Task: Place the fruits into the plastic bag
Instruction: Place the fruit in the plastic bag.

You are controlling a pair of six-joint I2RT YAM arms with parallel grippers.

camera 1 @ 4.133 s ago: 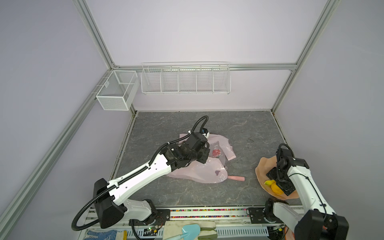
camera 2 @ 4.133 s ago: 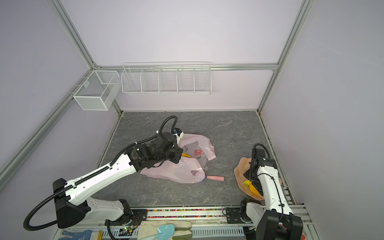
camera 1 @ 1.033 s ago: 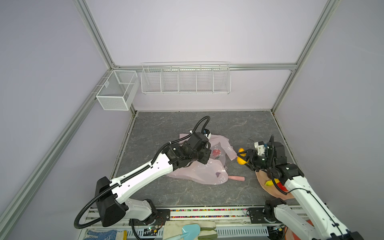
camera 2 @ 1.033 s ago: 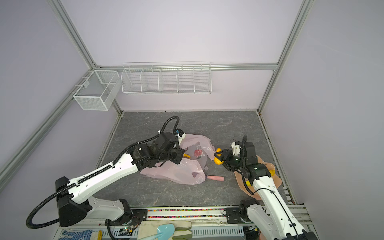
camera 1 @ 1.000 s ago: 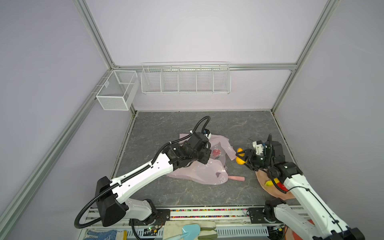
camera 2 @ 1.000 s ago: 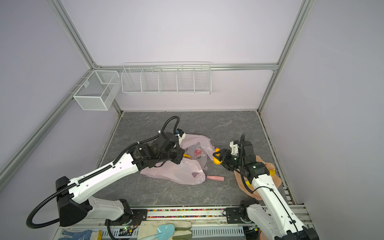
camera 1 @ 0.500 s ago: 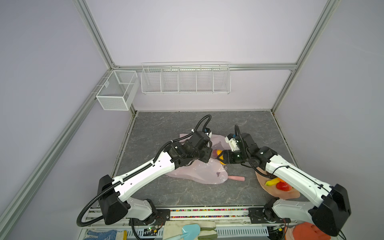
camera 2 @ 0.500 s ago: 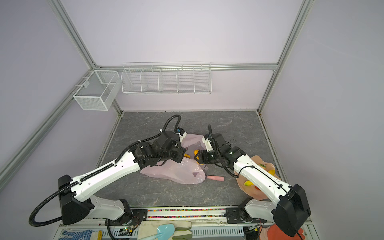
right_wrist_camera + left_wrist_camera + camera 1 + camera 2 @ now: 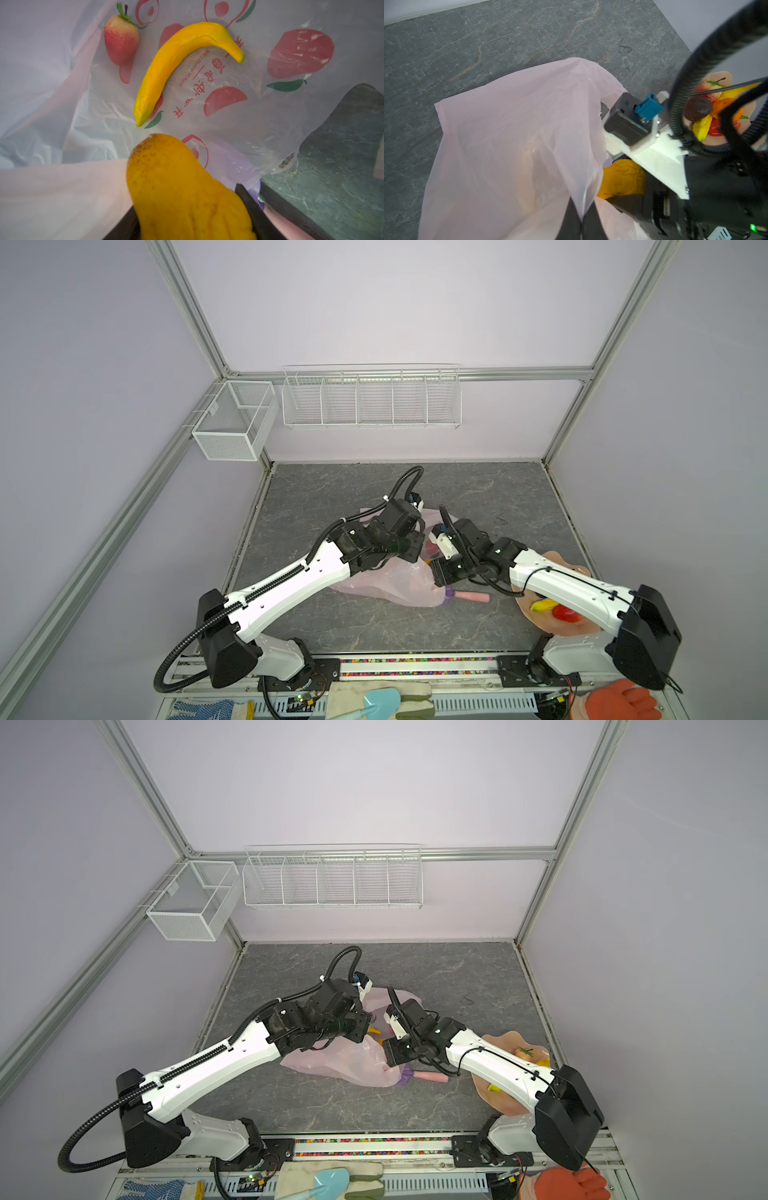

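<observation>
– Grey marbled tabletop (image 9: 478, 497) is seen, boxed in by pale lilac walls. So where's the plastic bag (image 9: 382, 585) parked, and what's being done to it?
– It's spread out mid-table. One edge of its mouth is pinched tight and held up by the left gripper (image 9: 581, 209). A bumpy orange-yellow fruit (image 9: 176, 187) is clamped by the right gripper (image 9: 187, 207) right at the opening.
– Anything inside?
– Yep, a banana (image 9: 176, 62) and a strawberry (image 9: 121, 42) are seen lying on the printed film. Other fruits (image 9: 702, 126) are piled on the tan plate (image 9: 498, 1046), near right.
</observation>
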